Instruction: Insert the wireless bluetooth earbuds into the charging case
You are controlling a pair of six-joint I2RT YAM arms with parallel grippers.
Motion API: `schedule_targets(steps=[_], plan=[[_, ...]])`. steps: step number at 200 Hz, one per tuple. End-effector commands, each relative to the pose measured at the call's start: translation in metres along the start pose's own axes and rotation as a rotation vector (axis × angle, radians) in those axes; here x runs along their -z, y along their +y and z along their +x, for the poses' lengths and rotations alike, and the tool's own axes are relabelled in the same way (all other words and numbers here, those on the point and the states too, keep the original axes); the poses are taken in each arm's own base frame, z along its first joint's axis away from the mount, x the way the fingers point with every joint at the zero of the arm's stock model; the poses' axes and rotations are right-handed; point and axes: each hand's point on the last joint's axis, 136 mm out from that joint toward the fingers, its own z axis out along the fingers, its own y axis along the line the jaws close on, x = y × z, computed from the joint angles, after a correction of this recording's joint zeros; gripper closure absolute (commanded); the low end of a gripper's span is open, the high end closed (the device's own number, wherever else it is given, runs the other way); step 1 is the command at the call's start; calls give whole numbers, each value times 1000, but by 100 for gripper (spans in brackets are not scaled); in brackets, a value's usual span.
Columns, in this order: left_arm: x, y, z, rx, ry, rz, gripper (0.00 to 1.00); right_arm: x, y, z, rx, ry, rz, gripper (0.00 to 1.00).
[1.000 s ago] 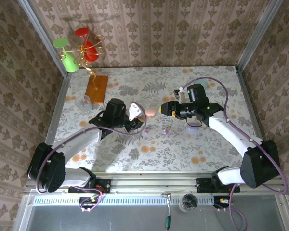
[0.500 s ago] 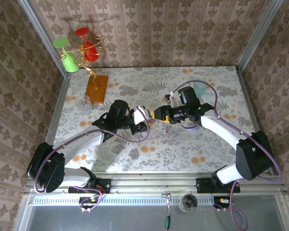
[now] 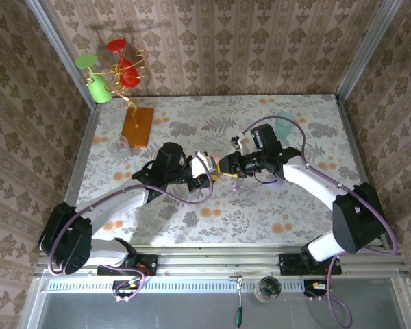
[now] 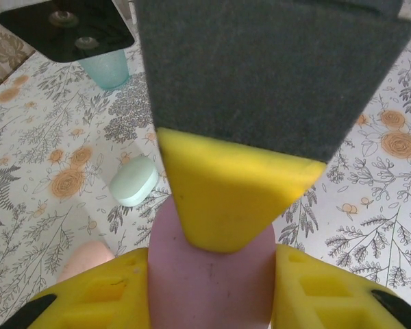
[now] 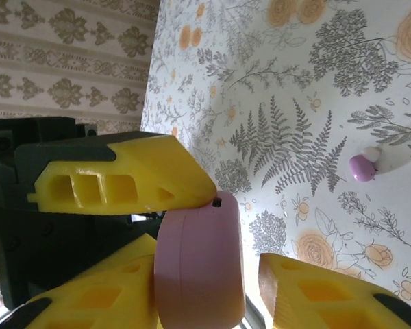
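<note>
Above the middle of the tabletop (image 3: 192,219), the left gripper (image 3: 204,171) has its jaws clamped on a pink charging case (image 4: 209,274). The right gripper (image 3: 226,166) straddles the same case, jaws narrowly apart, with a gap on one side. A lilac earbud (image 5: 362,168) lies on the tabletop near the middle, under the right gripper.

Pink case (image 4: 209,288) partly out of frame

bright, even overhead light; soft shadows lie on the flower-patterned table top (image 3: 260,212), and white glare runs along the near metal rail (image 3: 192,283). close to the left wrist camera, the pink oval plastic case (image 4: 209,274) blurs softly.
</note>
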Motion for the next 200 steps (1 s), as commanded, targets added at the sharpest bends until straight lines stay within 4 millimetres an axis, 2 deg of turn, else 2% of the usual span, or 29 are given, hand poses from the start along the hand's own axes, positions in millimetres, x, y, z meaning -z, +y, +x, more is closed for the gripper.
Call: schedule_targets(steps=[1, 22, 58, 74, 91, 116, 160, 175, 178, 183, 200], plan=[[2, 4, -21, -11, -65, -12, 69, -2, 9, 0, 17, 20, -38, 70], [2, 6, -23, 6, -68, -22, 69, 1, 11, -4, 16, -1, -39, 79], [6, 15, -22, 133, -49, -78, 67, 12, 13, -15, 7, -65, -39, 80], [10, 14, -23, 169, -54, -80, 66, 17, 16, -18, 3, -83, -53, 80], [12, 12, -19, 205, -57, -91, 64, 22, 19, -22, -3, -105, -61, 80], [18, 22, -10, 285, -46, -173, 63, 27, 21, -26, -12, -129, -74, 79], [26, 22, -7, 214, -69, -219, 61, 33, 26, -31, -31, -161, -115, 79], [30, 27, -10, 190, -116, -261, 55, 33, 24, -33, -55, -174, -126, 80], [31, 28, -10, 188, -124, -269, 52, 40, 31, -34, -37, -193, -137, 79], [33, 29, -13, 177, -150, -282, 49, 43, 33, -35, -38, -203, -144, 79], [39, 29, -20, 154, -201, -294, 27, 49, 33, -37, -53, -223, -155, 80]])
